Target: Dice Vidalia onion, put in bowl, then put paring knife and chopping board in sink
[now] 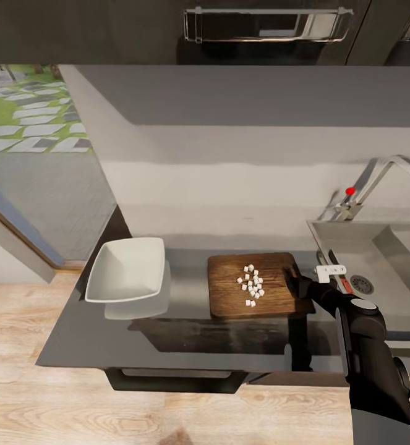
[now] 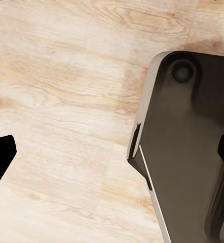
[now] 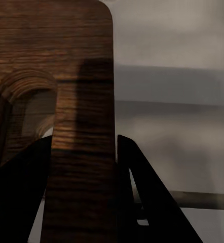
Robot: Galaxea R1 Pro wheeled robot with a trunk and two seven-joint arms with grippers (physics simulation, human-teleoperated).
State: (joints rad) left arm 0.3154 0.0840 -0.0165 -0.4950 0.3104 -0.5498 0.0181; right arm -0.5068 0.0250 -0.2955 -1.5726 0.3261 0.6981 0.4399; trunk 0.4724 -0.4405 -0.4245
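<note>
Right tool (image 1: 298,285) clamps the chopping board's (image 1: 229,290) right, slotted end — long axis along the surface (image 1: 186,334) — diced onion (image 1: 251,284) on top.

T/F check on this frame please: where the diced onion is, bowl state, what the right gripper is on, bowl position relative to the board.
1. The diced onion lies on the chopping board. True.
2. The bowl holds onion pieces. False: it is empty.
3. The right gripper is closed on the bowl's rim. False: its fingers straddle the board's edge at the slot-handle end, on the sink side.
4. In the head view the bowl sits to the left of the board, apart from it. True.
5. The board is in the sink. False: it is on the countertop.
</note>
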